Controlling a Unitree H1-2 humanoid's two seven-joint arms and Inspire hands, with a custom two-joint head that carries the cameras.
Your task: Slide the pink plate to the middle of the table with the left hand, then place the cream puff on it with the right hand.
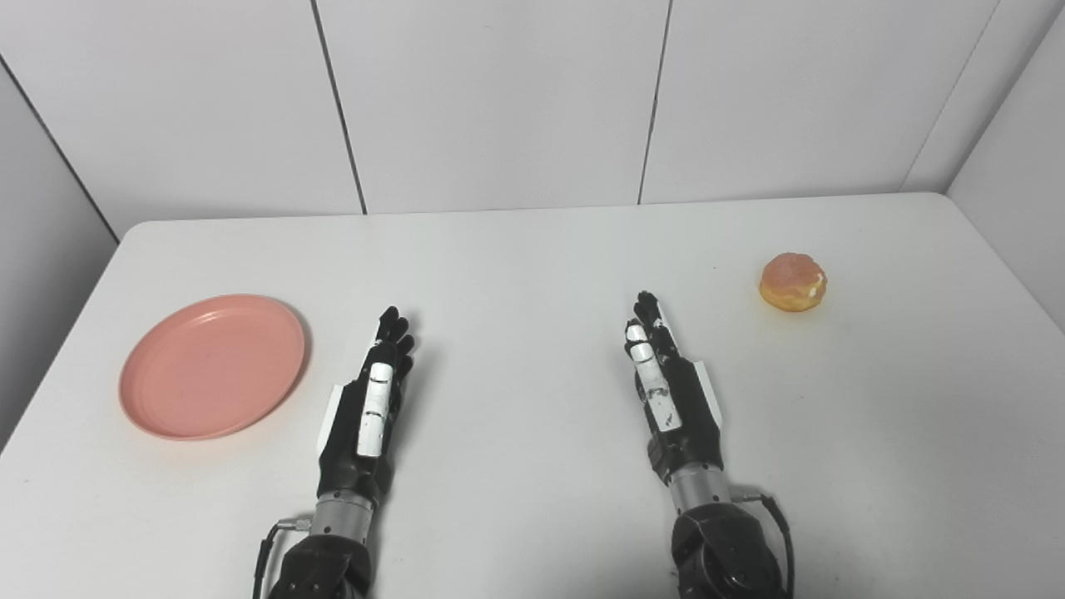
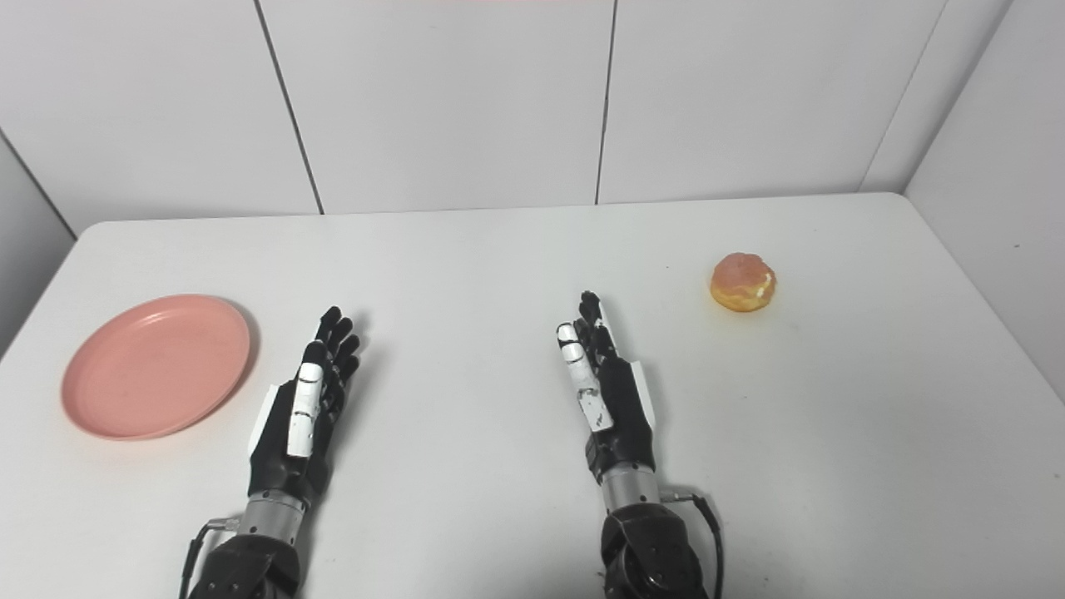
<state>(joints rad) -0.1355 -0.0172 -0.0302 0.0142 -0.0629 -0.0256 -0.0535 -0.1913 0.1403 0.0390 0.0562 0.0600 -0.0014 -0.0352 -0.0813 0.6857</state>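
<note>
Pink plate (image 1: 212,364) is sitting by the table's (image 1: 532,266) left edge, empty and not touched by anything. Nearest the front edge, the left hand (image 1: 366,412) and right hand (image 1: 670,391) are both held on edge with fingers stretched out, holding nothing. Farther back toward the right edge, the cream puff (image 1: 793,282) sits alone.

From my remote station: the counter (image 1: 532,274) reads as smooth, matt white laminate. The plate (image 1: 212,366) looks like pink plastic with a soft satin sheen. The puff (image 1: 793,282) shows a glazed, slightly glossy top over a duller golden crust. Both hands, left (image 1: 366,416) and right (image 1: 670,399), wear black and white hard plastic, with bare metal cuffs at the wrists.
</note>
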